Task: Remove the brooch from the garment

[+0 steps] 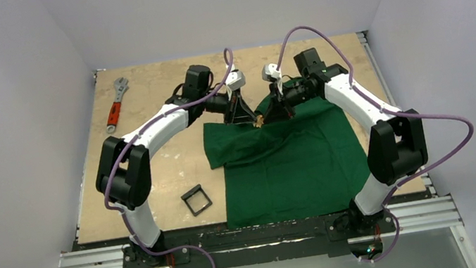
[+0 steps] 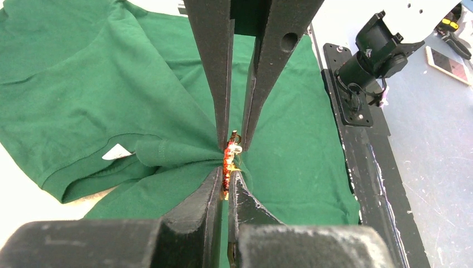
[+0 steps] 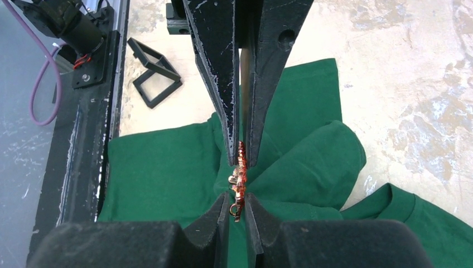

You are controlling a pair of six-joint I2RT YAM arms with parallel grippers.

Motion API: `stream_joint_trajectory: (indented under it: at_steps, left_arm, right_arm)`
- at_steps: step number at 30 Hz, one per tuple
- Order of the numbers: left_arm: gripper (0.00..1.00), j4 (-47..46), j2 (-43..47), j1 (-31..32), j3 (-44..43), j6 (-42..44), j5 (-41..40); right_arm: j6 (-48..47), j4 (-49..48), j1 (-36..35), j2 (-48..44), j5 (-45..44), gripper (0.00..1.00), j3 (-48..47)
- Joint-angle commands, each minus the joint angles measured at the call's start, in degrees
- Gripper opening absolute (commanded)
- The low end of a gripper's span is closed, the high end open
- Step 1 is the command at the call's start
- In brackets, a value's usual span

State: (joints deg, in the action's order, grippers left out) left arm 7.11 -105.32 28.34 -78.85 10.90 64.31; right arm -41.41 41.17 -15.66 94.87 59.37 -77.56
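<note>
Tan surface (image 1: 149, 83) held bunched shirt (image 1: 290, 169) | left gripper (image 2: 226, 174) and right gripper (image 3: 238, 200) were clenched on brooch (image 3: 240, 167) | risk: brooch, pinched by both, could bend if pulled

Plain white walls (image 1: 3, 105) box in a worn plywood table (image 1: 177, 173) — evenly lit.

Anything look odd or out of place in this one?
The shirt is bunched into folds at its far edge, below the brooch, which the left end effector and right end effector both pinch. A wrench lies alone far left.
</note>
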Motion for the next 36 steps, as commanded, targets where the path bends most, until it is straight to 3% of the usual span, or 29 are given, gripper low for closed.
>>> stream_joint_trajectory:
  at_steps: [1,4,7,12,15,26,36]
  left_arm:
    - [0.00,-2.72,1.30,0.49,-1.83,-0.91,2.39]
    - [0.00,-2.94,1.17,0.48,-1.91,-1.27,2.19]
    - [0.00,-2.96,1.16,0.45,-1.88,-1.65,1.77]
    - [0.45,-4.80,2.53,-0.39,0.62,-4.38,-2.67]
    - [0.54,-9.60,5.30,-1.06,4.89,-6.55,-8.22]
    - [0.55,-17.13,7.17,0.40,9.24,-21.58,-15.02]
    - [0.54,-16.75,5.20,1.11,8.76,-25.77,-18.95]
  right_arm:
    - [-1.53,-0.69,-0.59,-0.69,-1.32,0.14,0.65]
    - [-1.78,-0.60,-0.60,-0.56,-1.37,0.00,0.50]
    - [-1.69,-0.81,-0.60,-0.65,-1.07,0.00,0.35]
    - [3.57,-2.31,-0.42,0.23,-0.23,0.00,0.27]
    - [10.05,-3.88,-0.25,0.45,-0.32,0.00,0.87]
    - [34.34,-16.15,0.05,-2.47,-4.61,0.00,7.65]
    - [43.02,-20.24,1.94,-2.53,-6.17,0.00,10.05]
